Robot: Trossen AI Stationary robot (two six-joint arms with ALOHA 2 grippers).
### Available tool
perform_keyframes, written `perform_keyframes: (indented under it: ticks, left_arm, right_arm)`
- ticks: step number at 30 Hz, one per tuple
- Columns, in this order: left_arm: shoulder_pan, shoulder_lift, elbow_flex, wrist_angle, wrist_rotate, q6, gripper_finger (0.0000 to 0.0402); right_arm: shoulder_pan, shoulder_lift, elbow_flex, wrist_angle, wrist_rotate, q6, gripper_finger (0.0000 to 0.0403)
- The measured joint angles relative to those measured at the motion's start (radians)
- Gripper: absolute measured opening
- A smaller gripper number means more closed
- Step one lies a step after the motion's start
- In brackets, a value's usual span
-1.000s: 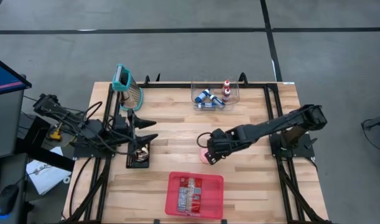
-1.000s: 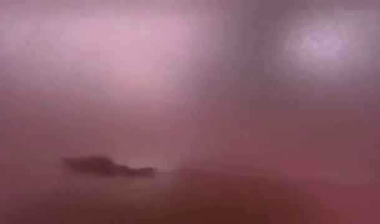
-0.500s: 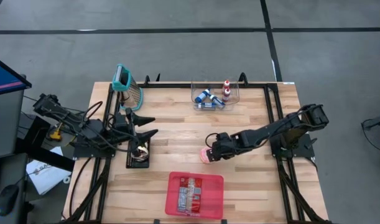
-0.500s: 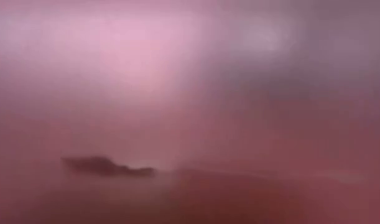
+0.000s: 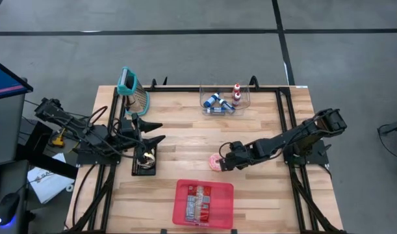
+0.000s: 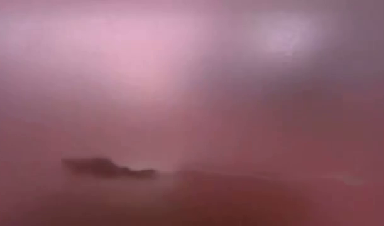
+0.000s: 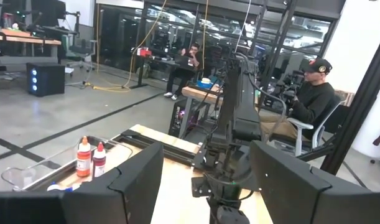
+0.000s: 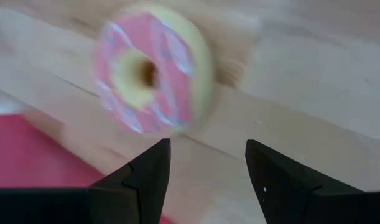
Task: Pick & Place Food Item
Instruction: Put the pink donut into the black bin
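Observation:
A pink-frosted donut (image 5: 215,162) lies on the wooden table near its middle; the right wrist view shows the donut (image 8: 149,78) just beyond the fingertips. My right gripper (image 5: 223,160) stands open, low over the table, on the donut's right side and pointing steeply down at it. In its own view my right gripper (image 8: 207,149) has only bare wood between its fingers. My left gripper (image 5: 157,132) waits open and level at the table's left, above a black tray (image 5: 145,164).
A red bin (image 5: 203,203) holding packets sits at the near edge, just in front of the donut. A clear container (image 5: 224,101) with small bottles stands at the far edge and a grater (image 5: 134,91) at the far left. A red blur fills the low view.
My right gripper has sunk toward the table, drawn back a little toward the table's right edge and rolled about its own axis, with its fingers still apart. The donut has stayed in place on the wood.

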Motion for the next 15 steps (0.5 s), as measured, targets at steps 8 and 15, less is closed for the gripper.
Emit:
perform_keyframes:
  ticks: [8, 15]
  left_arm:
    - [0.000, 0.000, 0.000, 0.000, 0.000, 0.000, 0.0236]
    - [0.000, 0.000, 0.000, 0.000, -0.020, -0.019, 0.0236]
  right_arm:
    - [0.010, 0.008, 0.000, -0.085, 0.003, 0.020, 0.0169]
    - [-0.045, 0.044, 0.000, -0.064, 0.008, -0.055, 0.0104]
